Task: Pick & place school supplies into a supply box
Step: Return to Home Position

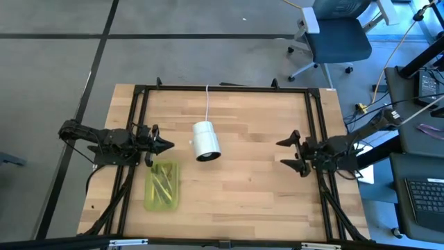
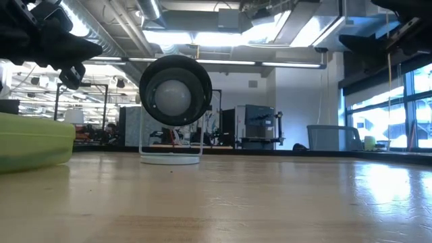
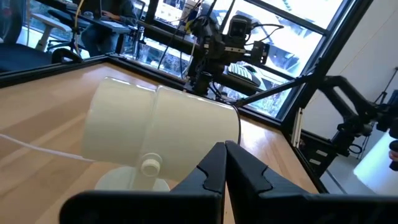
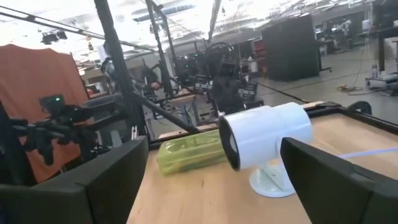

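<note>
Translucent yellow-green plastic supply box (image 1: 148,200) lies flat on wooden counter (image 1: 257,201), near white cylinder on cord (image 1: 205,141), toward front edge from it. Lid looks closed. Thin pens and pencils (image 1: 162,182) show faintly through it, so packing judged done. By cylinder: left jaws pressed together, empty, tips near its base, apart from box. Opposite side of cylinder: right jaws spread, empty, well apart from it. Both likely parked clear for homing.

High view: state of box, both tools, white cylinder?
supply box: lid closed, flat on table, pens visible inside.
left tool: shut, empty, near the box.
right tool: open, empty, by the table's right side.
white cylinder: on its base, cord attached.
</note>
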